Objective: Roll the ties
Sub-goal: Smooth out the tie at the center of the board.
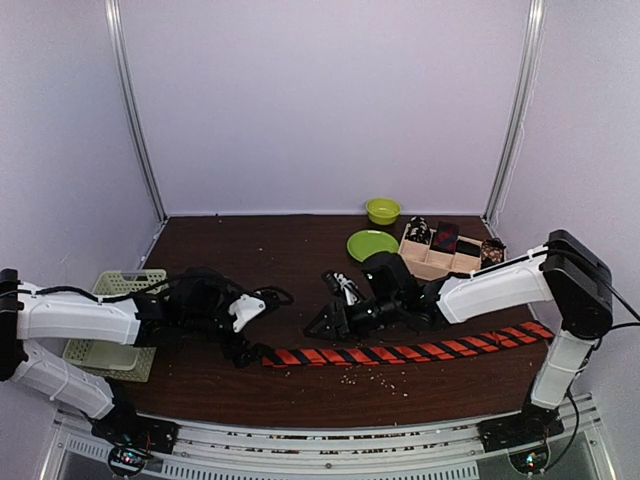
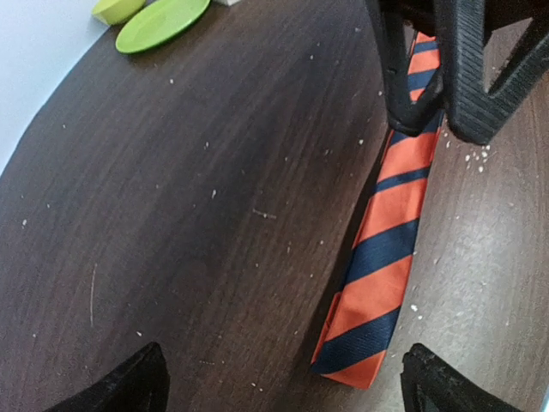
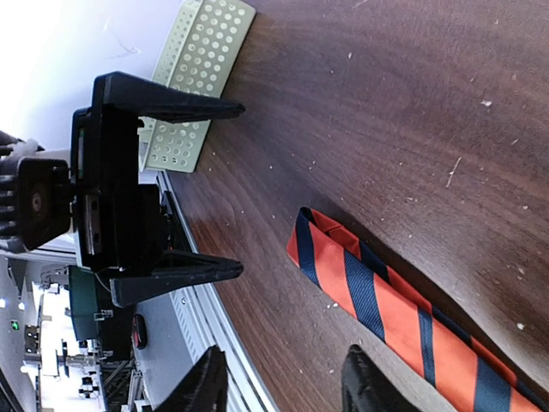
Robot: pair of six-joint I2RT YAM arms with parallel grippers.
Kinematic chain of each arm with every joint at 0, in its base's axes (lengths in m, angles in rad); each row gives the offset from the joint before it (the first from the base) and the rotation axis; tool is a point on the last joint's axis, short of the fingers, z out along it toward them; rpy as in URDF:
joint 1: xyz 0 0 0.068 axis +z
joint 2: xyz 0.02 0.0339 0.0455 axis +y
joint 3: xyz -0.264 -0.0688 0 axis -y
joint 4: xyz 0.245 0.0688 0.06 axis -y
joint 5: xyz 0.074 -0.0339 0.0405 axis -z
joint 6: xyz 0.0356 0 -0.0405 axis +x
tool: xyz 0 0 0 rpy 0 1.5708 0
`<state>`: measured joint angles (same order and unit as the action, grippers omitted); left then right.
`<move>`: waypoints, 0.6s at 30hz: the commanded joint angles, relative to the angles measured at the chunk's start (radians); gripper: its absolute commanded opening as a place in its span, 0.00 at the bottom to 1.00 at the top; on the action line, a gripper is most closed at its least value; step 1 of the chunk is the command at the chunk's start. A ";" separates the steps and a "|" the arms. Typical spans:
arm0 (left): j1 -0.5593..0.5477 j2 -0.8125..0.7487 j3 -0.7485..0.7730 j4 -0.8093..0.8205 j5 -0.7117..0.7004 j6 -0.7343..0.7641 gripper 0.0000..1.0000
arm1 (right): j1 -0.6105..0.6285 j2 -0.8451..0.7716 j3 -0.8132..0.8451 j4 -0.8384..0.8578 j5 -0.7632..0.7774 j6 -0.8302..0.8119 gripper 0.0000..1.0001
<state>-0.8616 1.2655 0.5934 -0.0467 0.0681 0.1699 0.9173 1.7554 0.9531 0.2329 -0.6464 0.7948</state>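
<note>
The orange-red tie [image 1: 400,352] with dark diagonal stripes lies flat along the table's front, its folded narrow end at the left. My left gripper [image 1: 243,350] is open just left of that end. In the left wrist view the tie's end [image 2: 364,326] lies between my open fingertips [image 2: 429,382], nearer the right one. My right gripper [image 1: 325,325] is open and empty above the tie, a little right of its end. The right wrist view shows the tie's end [image 3: 343,266] and the open left gripper [image 3: 236,189] facing me. Rolled ties [image 1: 445,237] sit in a wooden box.
The compartmented wooden box [image 1: 432,268] stands at the back right, with a green plate [image 1: 372,244] and a green bowl [image 1: 382,210] beside it. A pale green mesh basket [image 1: 115,320] sits at the left edge. Crumbs dot the dark table.
</note>
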 commanded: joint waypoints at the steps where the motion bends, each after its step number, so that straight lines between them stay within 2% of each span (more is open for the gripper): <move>1: 0.047 0.050 -0.011 0.072 0.095 0.055 0.96 | 0.034 0.074 0.054 0.065 0.008 0.073 0.43; 7: 0.053 0.159 0.048 0.051 0.168 0.046 0.93 | 0.062 0.135 0.097 0.060 0.015 0.088 0.37; 9: 0.052 0.123 0.013 0.131 0.220 -0.002 0.92 | 0.062 0.129 0.086 0.074 0.018 0.094 0.37; 11: 0.052 0.083 -0.038 0.204 0.210 -0.047 0.92 | 0.062 0.122 0.082 0.074 0.019 0.090 0.37; 15: 0.053 0.081 -0.100 0.240 0.184 -0.066 0.92 | 0.066 0.137 0.097 0.069 0.007 0.098 0.36; 18: 0.055 0.121 -0.109 0.227 0.181 -0.047 0.91 | 0.068 0.168 0.117 0.066 0.004 0.105 0.32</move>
<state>-0.8139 1.3491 0.5133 0.1230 0.2371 0.1326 0.9779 1.8885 1.0306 0.2760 -0.6449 0.8841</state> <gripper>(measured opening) 0.919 0.339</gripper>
